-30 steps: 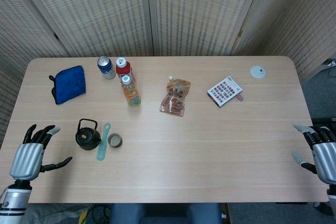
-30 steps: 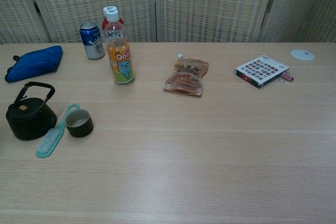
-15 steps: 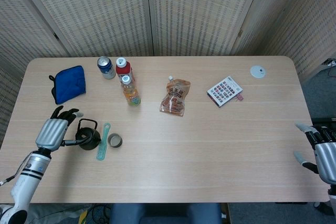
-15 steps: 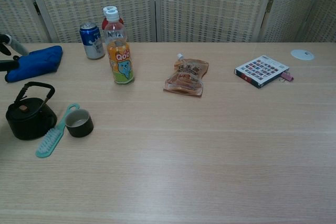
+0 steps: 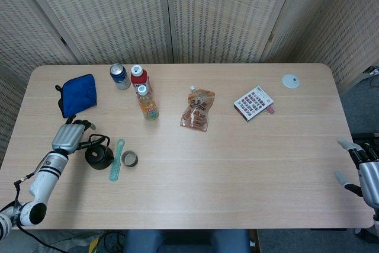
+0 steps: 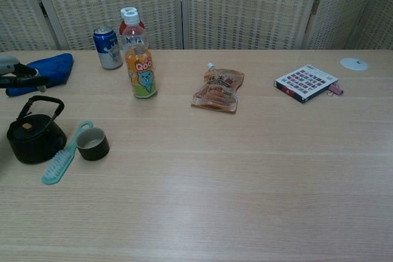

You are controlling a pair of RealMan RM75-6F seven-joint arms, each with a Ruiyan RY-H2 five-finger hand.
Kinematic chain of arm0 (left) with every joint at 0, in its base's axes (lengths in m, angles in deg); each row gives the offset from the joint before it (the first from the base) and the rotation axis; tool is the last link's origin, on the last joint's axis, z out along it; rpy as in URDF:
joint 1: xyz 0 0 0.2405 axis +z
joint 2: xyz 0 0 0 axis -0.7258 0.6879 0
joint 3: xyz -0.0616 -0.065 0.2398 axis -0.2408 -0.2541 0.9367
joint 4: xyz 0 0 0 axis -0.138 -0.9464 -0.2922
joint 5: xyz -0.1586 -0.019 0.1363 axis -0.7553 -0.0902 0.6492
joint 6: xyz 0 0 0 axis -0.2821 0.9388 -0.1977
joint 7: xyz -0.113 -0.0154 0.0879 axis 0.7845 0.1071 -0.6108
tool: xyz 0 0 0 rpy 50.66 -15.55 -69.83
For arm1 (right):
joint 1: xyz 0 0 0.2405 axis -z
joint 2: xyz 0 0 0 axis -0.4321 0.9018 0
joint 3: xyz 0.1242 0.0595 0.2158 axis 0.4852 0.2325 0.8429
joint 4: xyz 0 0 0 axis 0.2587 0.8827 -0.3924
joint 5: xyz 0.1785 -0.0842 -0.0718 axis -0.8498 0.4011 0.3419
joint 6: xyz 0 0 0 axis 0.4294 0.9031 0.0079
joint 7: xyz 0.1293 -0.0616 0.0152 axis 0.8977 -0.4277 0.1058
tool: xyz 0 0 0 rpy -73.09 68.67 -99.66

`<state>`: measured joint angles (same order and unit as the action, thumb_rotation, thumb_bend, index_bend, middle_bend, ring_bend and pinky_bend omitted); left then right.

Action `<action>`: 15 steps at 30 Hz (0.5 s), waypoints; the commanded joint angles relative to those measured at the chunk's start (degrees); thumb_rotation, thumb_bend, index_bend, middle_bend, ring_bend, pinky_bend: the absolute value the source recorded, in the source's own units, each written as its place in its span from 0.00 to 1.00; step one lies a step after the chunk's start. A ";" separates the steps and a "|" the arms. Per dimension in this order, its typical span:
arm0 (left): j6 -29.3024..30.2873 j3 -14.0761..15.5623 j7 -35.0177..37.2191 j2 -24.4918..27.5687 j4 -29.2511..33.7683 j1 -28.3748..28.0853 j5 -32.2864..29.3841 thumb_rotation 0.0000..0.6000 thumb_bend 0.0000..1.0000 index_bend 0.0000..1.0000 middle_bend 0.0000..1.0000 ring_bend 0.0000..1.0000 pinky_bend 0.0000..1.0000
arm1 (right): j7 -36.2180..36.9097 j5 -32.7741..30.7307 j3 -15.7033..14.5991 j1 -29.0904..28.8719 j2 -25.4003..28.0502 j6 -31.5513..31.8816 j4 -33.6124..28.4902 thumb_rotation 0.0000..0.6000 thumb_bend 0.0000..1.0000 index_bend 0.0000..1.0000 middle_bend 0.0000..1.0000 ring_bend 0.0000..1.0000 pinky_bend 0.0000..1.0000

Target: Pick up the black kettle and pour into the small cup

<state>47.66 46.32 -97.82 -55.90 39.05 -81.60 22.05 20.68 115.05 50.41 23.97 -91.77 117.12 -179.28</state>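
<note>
**Reaching for the kettle by its bail handle**

We find the black kettle (image 5: 99, 154) near the table's (image 5: 237, 164) left edge, toward the front, standing upright with its thin wire handle raised over the lid. The small cup (image 5: 129, 159) stands just to its right, with a teal brush (image 5: 116, 159) lying between them. Our left hand (image 5: 70, 136) hovers just at the kettle's left, fingers parted and grasping nothing; whether any fingertip touches the handle we cannot tell. Our right hand (image 5: 364, 171) waits released off the front right corner.

We judge the kettle rigid and probably weighty for its size, with a smooth body that would slip in the fingers. The arched handle is the place to take hold, hooked from above, so the spout can tip toward the cup. The cup looks light and could be nudged over.

We count one kettle, one cup, one brush, two bottles (image 5: 145, 100), one can (image 5: 119, 76), one blue pouch (image 5: 77, 94), one snack pouch (image 5: 198, 109), one booklet (image 5: 254, 102) and one white disc (image 5: 291, 80).
</note>
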 commanded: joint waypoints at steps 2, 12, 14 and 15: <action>-0.91 0.41 -0.25 -1.64 -2.28 -0.94 -1.71 0.01 0.02 0.34 0.28 0.21 0.00 | 0.18 -0.15 0.05 0.03 -0.01 -0.06 0.16 1.00 0.19 0.23 0.32 0.24 0.28; -1.73 2.14 -0.07 -3.03 -3.76 -2.05 -0.34 0.00 0.02 0.41 0.37 0.25 0.00 | 0.94 -0.49 0.03 -0.01 -0.27 -0.56 1.02 1.00 0.19 0.23 0.32 0.24 0.28; -1.80 2.28 0.18 -3.35 -4.25 -2.19 -0.21 0.00 0.02 0.42 0.39 0.25 0.00 | 1.18 -0.54 0.03 0.02 -0.35 -0.58 1.23 1.00 0.19 0.23 0.32 0.24 0.28; -1.86 2.36 0.30 -3.57 -4.58 -2.29 -0.18 0.00 0.02 0.43 0.39 0.26 0.00 | 1.28 -0.65 0.02 0.04 -0.38 -0.65 1.38 1.00 0.19 0.23 0.32 0.24 0.28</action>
<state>45.88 48.57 -97.66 -59.27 34.71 -83.78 21.80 21.95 114.42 50.43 24.01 -92.13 116.49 -177.92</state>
